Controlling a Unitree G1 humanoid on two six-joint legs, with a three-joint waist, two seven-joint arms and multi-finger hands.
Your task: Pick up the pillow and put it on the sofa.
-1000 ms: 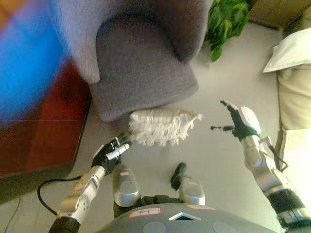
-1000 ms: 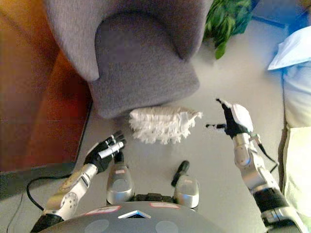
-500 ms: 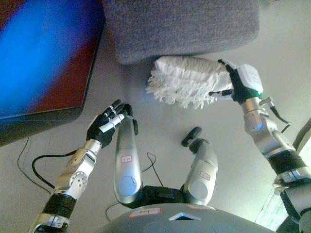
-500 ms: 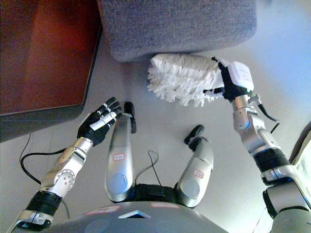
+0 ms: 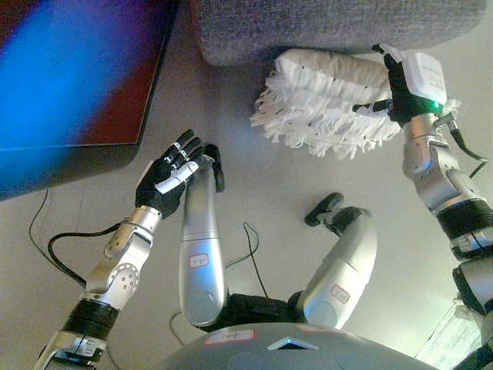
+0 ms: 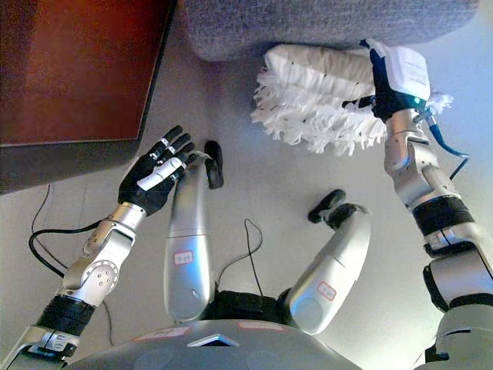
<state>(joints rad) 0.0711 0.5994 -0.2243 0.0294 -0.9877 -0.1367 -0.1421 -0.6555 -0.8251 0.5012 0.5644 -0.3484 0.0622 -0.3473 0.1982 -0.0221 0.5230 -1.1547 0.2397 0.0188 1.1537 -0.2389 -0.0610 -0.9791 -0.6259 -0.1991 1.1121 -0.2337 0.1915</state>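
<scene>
A white fringed pillow lies on the floor against the base of the grey sofa. My right hand is moving over the pillow's right end, with straight fingers and the thumb held above the cloth. My left hand is open with its fingers spread. It hovers above the floor to the lower left of the pillow, well apart from it. It also shows in the right eye view.
A dark red-brown piece of furniture fills the upper left, its edge close to my left hand. Bare grey floor lies between my hands and below the pillow.
The camera has dipped toward the floor. My right hand moved from clear of the pillow to above its right end and is still moving. My left hand stays open and apart.
</scene>
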